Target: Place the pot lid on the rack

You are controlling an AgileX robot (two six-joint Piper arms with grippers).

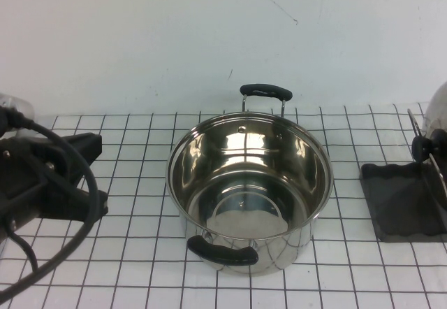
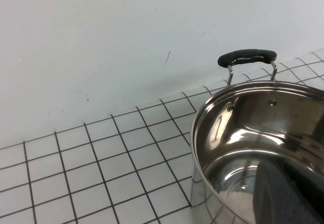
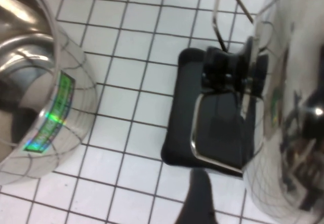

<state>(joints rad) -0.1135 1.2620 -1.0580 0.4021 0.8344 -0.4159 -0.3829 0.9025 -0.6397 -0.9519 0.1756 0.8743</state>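
Observation:
The pot lid [image 1: 438, 106] stands on edge at the far right, its black knob [image 1: 427, 145] facing the pot. It rests in the rack's wire frame [image 1: 415, 123] over the dark grey tray [image 1: 401, 211]. In the right wrist view the lid [image 3: 283, 133] fills the side, with its knob [image 3: 228, 72], the wire [image 3: 195, 127] and the tray [image 3: 182, 112]. My right gripper [image 3: 238, 203] straddles the lid's rim. One finger [image 3: 197, 198] stands apart from it and the other is hidden behind the lid. My left gripper [image 1: 94, 176] is parked at the left, beside the pot.
The steel pot [image 1: 248, 190] with two black handles stands uncovered mid-table, and its rim shows in the left wrist view [image 2: 253, 133]. A white wall runs along the back. The left arm's black cable [image 1: 70, 239] loops over the table's left front.

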